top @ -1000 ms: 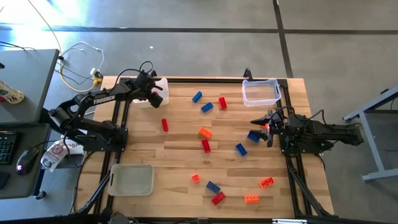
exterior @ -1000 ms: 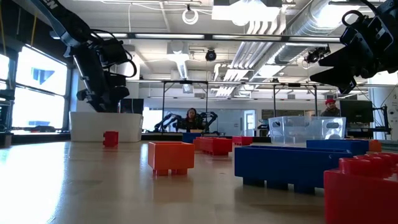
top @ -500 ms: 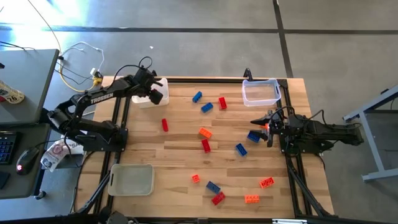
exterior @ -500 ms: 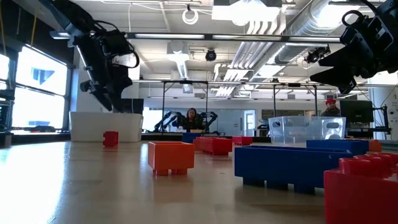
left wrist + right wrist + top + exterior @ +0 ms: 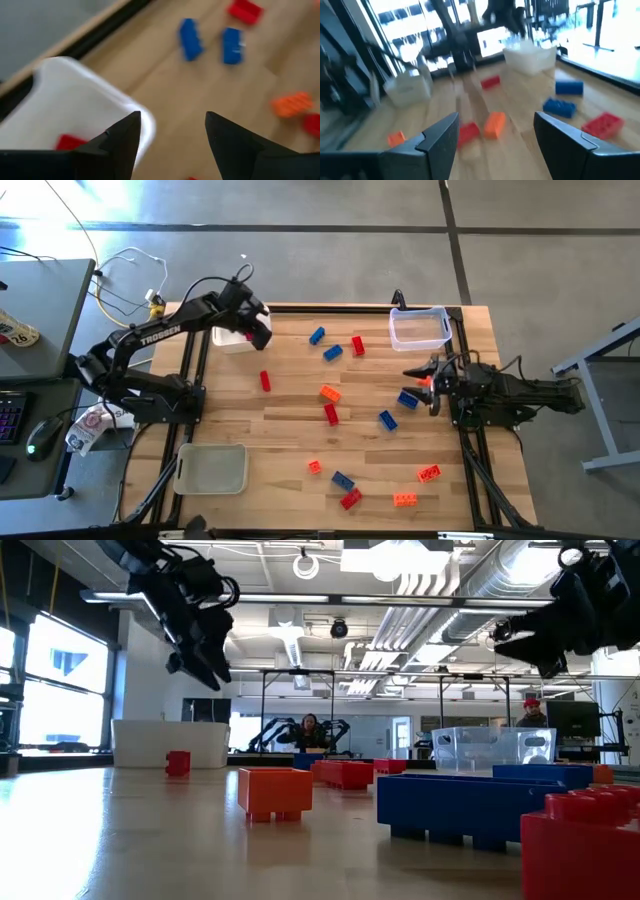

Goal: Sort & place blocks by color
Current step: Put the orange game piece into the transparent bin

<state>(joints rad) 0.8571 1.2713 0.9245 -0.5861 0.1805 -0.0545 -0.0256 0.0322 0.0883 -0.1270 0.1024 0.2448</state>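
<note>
Pale wooden table (image 5: 290, 435) of smooth jointed planks, lightly glossy. Small glossy plastic blocks (image 5: 330, 392). One clear plastic tray (image 5: 419, 328); two whitish, matt plastic trays (image 5: 211, 469).

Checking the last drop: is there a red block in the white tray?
Yes, a red block lies inside the white tray below the open left gripper.

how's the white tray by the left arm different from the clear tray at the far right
The white tray is opaque; the clear tray is see-through. The white tray holds a red block; the clear tray looks empty. The left pincer hangs over the white tray; nothing hangs over the clear one. Both sit at the table's far edge.
</note>
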